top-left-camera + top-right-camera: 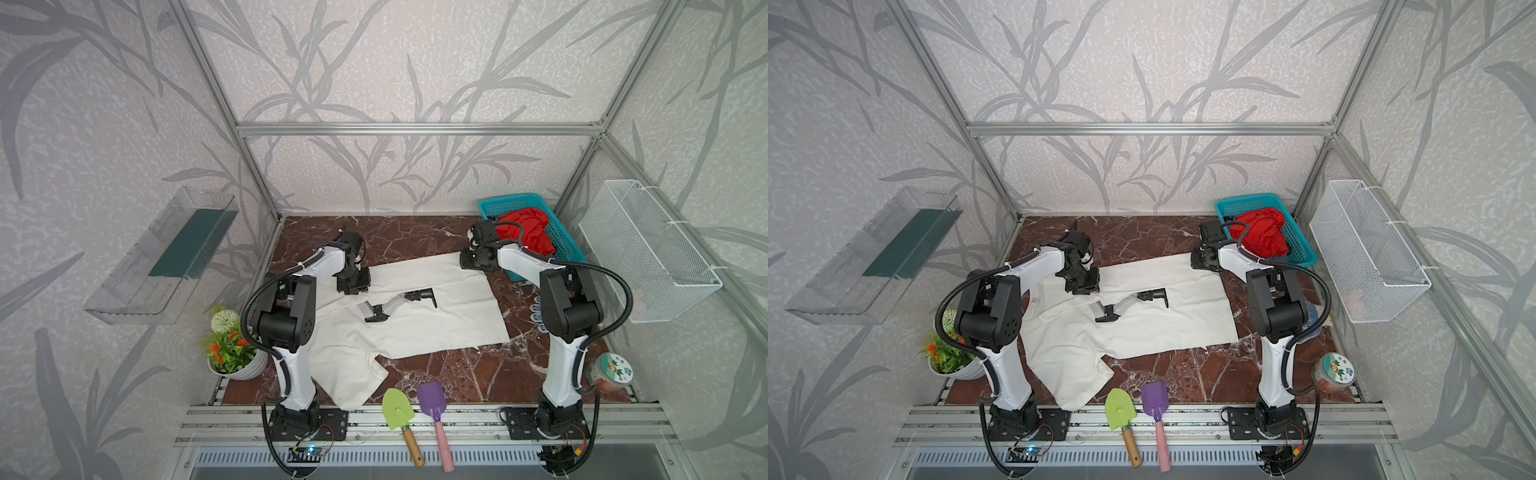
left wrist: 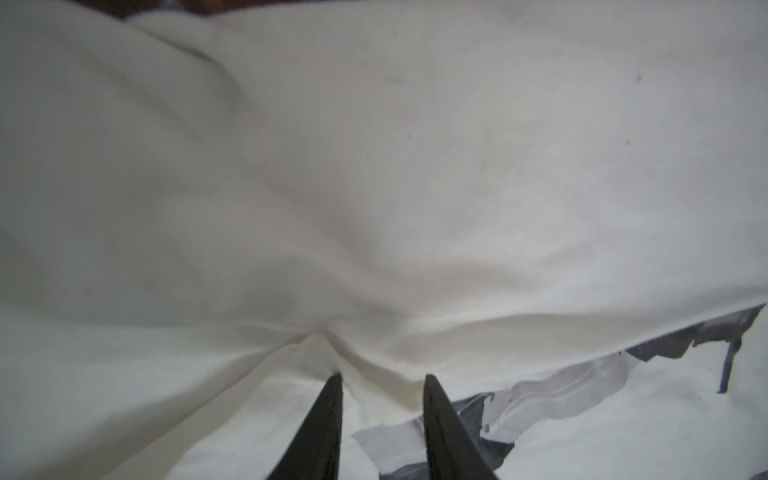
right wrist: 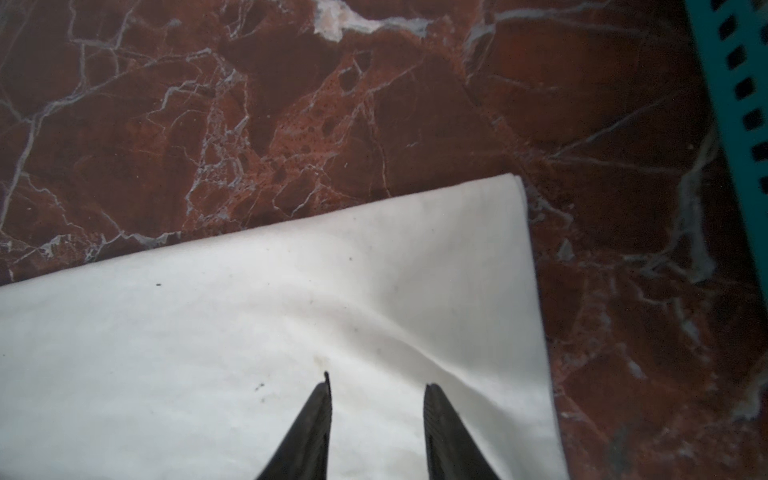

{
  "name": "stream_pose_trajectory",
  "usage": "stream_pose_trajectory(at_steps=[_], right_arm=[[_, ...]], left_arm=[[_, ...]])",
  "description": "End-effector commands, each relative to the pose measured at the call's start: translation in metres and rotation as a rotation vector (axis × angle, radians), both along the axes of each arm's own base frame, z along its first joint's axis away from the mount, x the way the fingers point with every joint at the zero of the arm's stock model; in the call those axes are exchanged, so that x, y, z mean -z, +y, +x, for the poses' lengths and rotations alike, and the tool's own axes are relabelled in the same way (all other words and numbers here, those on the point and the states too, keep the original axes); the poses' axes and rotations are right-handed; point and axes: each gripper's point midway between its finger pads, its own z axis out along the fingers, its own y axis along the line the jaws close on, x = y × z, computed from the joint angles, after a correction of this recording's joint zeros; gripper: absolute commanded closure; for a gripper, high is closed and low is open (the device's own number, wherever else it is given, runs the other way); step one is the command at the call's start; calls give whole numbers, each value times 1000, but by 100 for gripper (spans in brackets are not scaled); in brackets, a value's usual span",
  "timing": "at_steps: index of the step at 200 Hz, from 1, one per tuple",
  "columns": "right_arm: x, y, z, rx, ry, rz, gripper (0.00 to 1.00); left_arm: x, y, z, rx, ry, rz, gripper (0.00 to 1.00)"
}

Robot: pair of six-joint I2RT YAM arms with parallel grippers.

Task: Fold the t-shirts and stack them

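Observation:
The cream-white t-shirt (image 1: 449,320) (image 1: 1175,328) lies spread over the marble table, its black-and-grey robot-arm print (image 1: 395,303) facing up and one sleeve reaching the front edge. My left gripper (image 1: 353,286) (image 2: 381,378) is low over the shirt's back left part, open, with a raised ridge of cloth (image 2: 374,166) between its tips. My right gripper (image 1: 471,259) (image 3: 378,384) hovers open just above the shirt's far right corner (image 3: 249,332), nothing between its fingers. A crumpled red t-shirt (image 1: 528,232) (image 1: 1262,232) sits in the teal basket (image 1: 515,201).
The teal basket's wall (image 3: 739,83) stands close to my right gripper. A flower pot (image 1: 232,357) is at the front left; a green trowel (image 1: 398,409) and purple shovel (image 1: 432,401) lie at the front edge. A jar (image 1: 615,370) is front right, a wire basket (image 1: 648,249) hangs on the right wall.

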Motion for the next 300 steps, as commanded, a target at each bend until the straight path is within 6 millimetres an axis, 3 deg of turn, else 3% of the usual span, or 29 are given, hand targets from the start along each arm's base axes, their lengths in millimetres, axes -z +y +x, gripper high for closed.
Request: stream_pose_trajectory(at_steps=[1,65,152,181,218,263,279,300], right_arm=[[-1,-5,-6,-1,13,-9,61],[10,-1,-6,-12,46,2,61],[13,0,-5,-13,56,13,61],[14,-2,-4,-9,54,9,61],[15,-4,-1,-3,54,15,61],[15,-3,3,0,53,17,61],[13,-3,5,1,52,19,61],[10,-3,6,0,48,15,61]], left_arm=[[-11,6,21,-32,-70,34,66],[-3,11,33,-27,-50,82,66],[15,12,-1,-8,39,76,68],[11,7,-22,10,66,33,68],[7,-5,-68,59,151,-45,69],[-20,-45,-111,148,203,-326,69],[-33,-39,-99,134,146,-344,68],[-39,17,-56,-73,34,-209,68]])
